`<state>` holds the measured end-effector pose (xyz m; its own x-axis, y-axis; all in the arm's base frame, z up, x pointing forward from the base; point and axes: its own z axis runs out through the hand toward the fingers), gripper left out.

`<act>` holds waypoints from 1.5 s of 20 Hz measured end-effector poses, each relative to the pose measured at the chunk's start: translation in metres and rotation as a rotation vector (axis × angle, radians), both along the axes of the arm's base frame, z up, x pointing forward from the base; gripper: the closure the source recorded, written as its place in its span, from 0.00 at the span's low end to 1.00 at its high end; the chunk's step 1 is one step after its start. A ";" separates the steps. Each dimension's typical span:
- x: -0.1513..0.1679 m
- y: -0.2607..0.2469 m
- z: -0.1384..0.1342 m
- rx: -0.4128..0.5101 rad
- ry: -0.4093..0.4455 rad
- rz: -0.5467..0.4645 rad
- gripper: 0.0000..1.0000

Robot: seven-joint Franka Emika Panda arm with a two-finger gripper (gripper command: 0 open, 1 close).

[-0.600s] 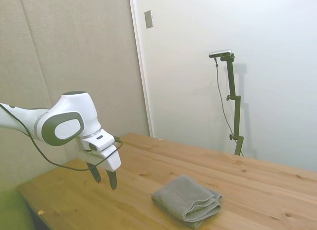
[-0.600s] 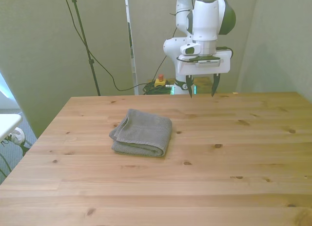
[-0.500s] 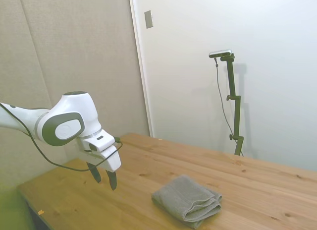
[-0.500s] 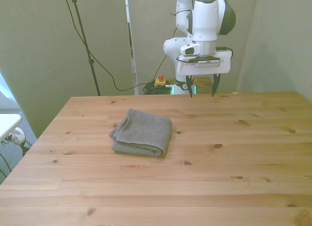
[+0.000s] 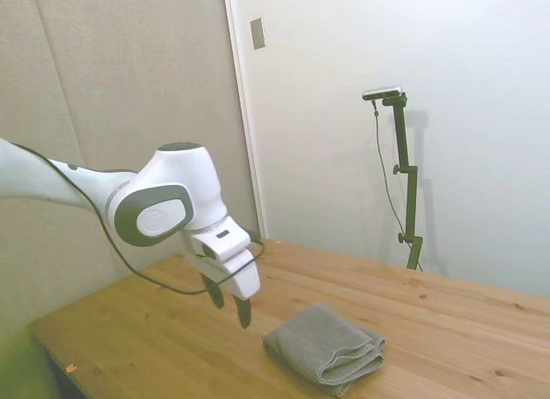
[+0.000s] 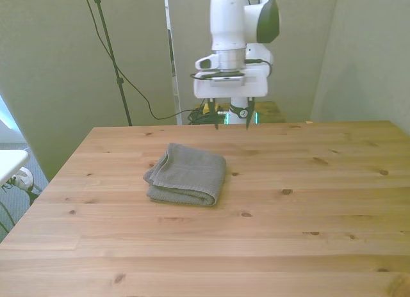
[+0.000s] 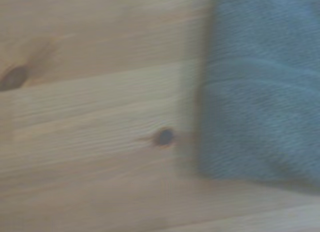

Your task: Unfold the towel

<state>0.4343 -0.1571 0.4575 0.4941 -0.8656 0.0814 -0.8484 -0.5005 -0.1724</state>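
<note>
The grey towel [image 6: 186, 173] lies folded on the wooden worktop [image 6: 307, 201], in a thick rectangular bundle of several layers. In the front view its rounded fold faces the camera and its looser, rumpled edges bunch up on the front view's left side. In the side view the same towel [image 5: 325, 346] shows stacked layers at the end farther from the arm, with a flat smooth top.

The gripper [image 6: 230, 120] hangs in the air above the worktop, beyond the towel's far edge and a little toward the front view's right of the towel's middle. It touches neither the cloth nor the wood. Its two dark fingers [image 6: 216, 121] point downward and stand spread apart with a clear gap between them, holding nothing. In the side view the gripper [image 5: 230, 303] sits just beside the towel's near corner, raised off the surface, with the white arm [image 5: 163, 214] behind it and a black cable looping under the wrist.

The blurred wrist view shows a corner of the towel [image 7: 260, 92] lying flat on the pale wood [image 7: 90, 117], next to two dark knots in the grain.
</note>
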 end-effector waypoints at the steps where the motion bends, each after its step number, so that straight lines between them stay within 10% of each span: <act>1: -0.004 -0.024 0.002 0.003 -0.003 -0.020 0.00; 11: -0.023 -0.177 -0.041 0.106 -0.021 -0.100 0.00; 27: -0.010 -0.198 -0.086 0.405 -0.074 0.092 0.00; 28: -0.011 -0.200 -0.087 0.407 -0.072 0.091 1.00; 30: -0.011 -0.203 -0.089 0.411 -0.074 0.090 1.00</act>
